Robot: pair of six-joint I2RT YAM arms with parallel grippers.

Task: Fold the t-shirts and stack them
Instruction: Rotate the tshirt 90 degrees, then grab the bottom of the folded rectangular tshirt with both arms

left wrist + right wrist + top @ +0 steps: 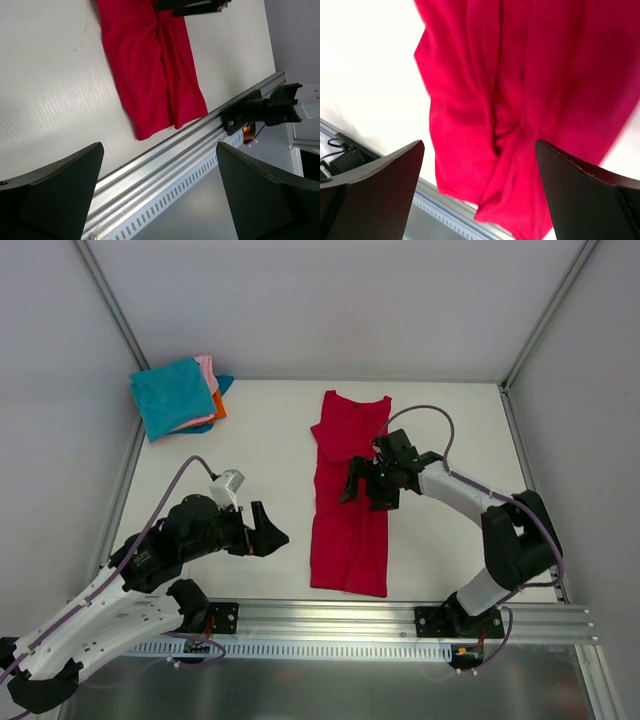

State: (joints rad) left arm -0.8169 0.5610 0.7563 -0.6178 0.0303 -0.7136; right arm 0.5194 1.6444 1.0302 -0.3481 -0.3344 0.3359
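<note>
A bright red t-shirt lies on the white table as a long narrow strip, its collar at the far end and its hem near the front rail. My right gripper hovers over the strip's middle, open. In the right wrist view the red cloth lies below the spread fingers, with nothing held between them. My left gripper stands open to the left of the shirt's lower half, apart from it. The left wrist view shows the shirt's hem end. A folded stack, teal on top with pink, orange and blue edges, sits at the far left.
An aluminium rail runs along the table's near edge and carries both arm bases; the right arm's base shows in the left wrist view. Grey walls with metal posts close in the table on the left, right and back.
</note>
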